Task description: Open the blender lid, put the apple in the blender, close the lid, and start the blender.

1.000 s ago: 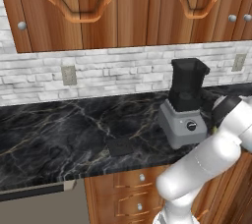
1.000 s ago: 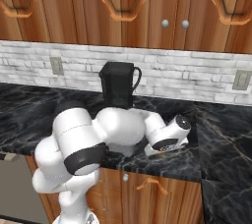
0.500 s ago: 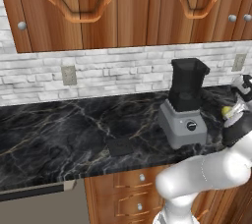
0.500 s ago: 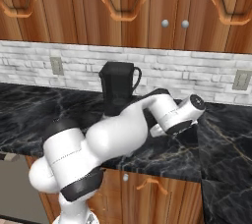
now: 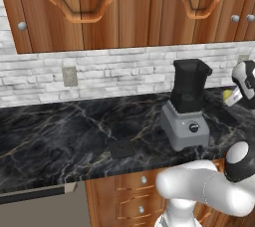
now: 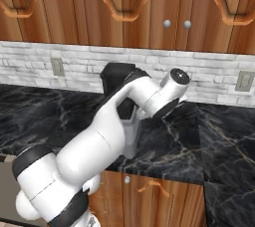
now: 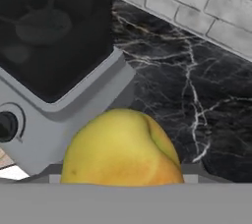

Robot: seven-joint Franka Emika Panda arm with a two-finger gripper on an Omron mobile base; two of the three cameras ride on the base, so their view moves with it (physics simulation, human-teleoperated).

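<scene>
A yellow apple [image 7: 123, 149] sits grasped in the gripper [image 5: 230, 96], raised beside the blender [image 5: 187, 104] (its jar open at the top) on the black marble table [image 5: 60, 141]. The blender lid [image 5: 121, 148] lies flat on the table near the front edge, left of the blender's grey base. Behind runs a pale brick backsplash [image 5: 114, 74].

The blender [image 5: 185, 106] stands on the surface [image 5: 60, 141] well clear of the brick wall [image 5: 119, 71], with the blender lid [image 5: 121, 148] lying on the surface to its left and forward, and the apple [image 7: 122, 152] raised to its right.
</scene>
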